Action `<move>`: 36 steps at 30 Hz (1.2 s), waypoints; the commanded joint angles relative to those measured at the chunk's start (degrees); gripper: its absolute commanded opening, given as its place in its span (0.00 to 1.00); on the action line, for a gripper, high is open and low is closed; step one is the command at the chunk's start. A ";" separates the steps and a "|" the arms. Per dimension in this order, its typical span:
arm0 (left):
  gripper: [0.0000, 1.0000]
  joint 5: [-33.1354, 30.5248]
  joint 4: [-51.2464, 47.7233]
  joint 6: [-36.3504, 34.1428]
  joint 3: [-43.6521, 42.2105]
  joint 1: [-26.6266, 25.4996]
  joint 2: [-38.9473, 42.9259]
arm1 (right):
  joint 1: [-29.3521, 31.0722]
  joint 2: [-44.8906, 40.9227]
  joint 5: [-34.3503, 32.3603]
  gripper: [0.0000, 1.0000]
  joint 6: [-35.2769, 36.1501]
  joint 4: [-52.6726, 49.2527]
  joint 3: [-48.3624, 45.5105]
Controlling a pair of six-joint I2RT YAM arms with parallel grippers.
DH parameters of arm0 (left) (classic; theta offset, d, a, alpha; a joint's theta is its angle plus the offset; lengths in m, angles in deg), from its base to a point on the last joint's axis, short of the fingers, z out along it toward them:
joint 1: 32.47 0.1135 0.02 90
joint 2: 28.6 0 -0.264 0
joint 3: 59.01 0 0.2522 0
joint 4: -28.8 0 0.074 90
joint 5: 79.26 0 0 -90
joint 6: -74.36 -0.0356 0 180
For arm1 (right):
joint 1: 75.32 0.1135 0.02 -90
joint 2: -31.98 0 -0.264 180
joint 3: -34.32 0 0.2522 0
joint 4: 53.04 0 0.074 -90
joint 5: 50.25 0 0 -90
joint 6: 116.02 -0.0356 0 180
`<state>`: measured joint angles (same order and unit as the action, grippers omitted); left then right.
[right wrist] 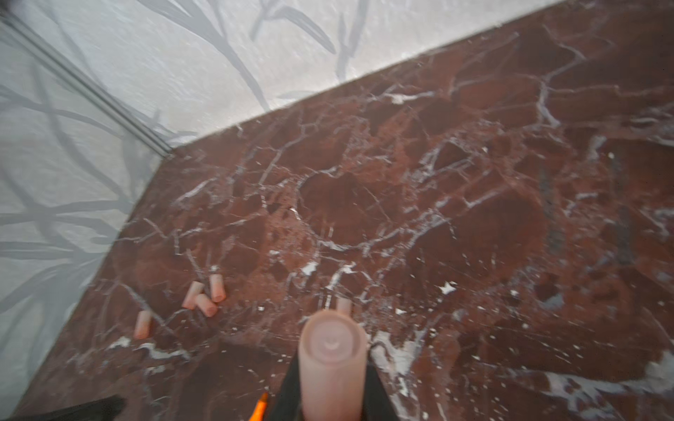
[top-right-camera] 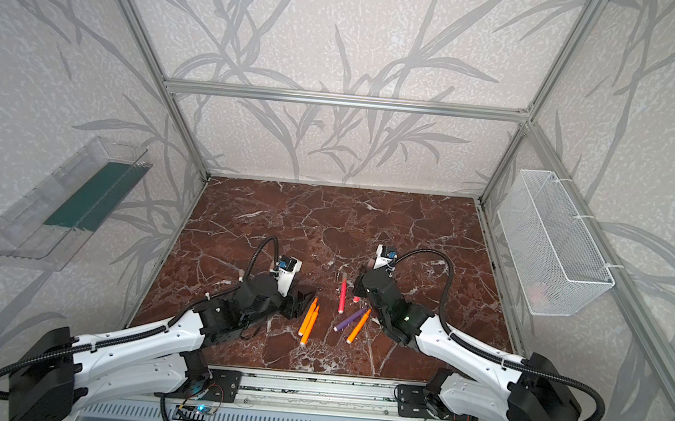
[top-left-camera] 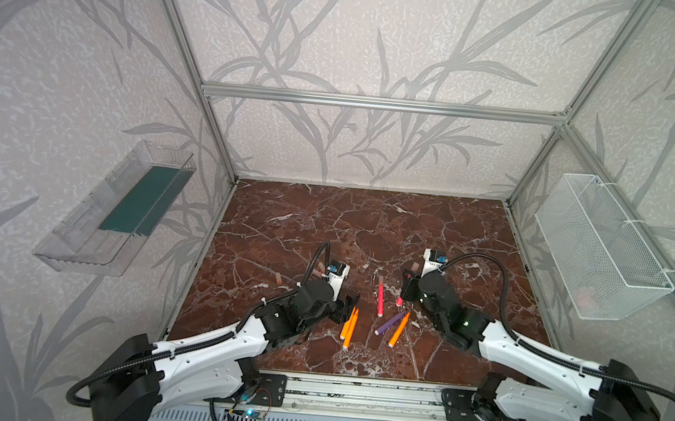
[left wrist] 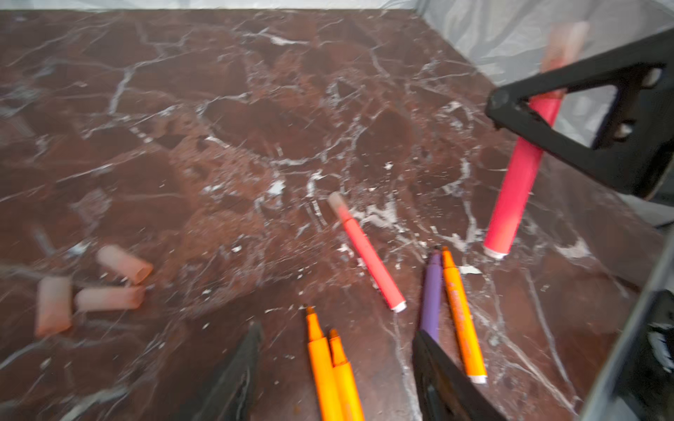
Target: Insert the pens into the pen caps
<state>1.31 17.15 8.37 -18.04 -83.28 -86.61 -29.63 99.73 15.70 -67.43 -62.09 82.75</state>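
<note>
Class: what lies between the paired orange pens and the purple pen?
A capped pink pen lies flat between the orange pens and the purple pen, clearest in the left wrist view.

White-shelled arms (top-left-camera: pixel 206 358), black joints and jaws, ribbed black cables (top-left-camera: pixel 474 255) (small green light (top-left-camera: pixel 464 323) on the right one)

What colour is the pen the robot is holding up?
The pen is pink-red, its cap pale peach; clearest in the left wrist view.
</note>
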 commanded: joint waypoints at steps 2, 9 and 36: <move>0.68 -8.50 -8.59 4.81 1.68 0.50 -0.23 | -3.90 9.50 4.90 0.05 1.51 -9.71 7.66; 0.68 -10.64 -14.24 5.86 3.26 0.71 -1.88 | -8.87 26.62 11.94 0.05 4.30 -16.48 19.84; 0.72 -10.34 -23.05 8.79 5.06 0.80 -0.52 | -11.08 34.28 18.41 0.69 6.03 -18.82 24.46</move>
<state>-7.00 -2.89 15.99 -13.37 -82.67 -87.86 -40.47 136.47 34.34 -63.25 -79.51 108.24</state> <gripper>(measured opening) 0.721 0.659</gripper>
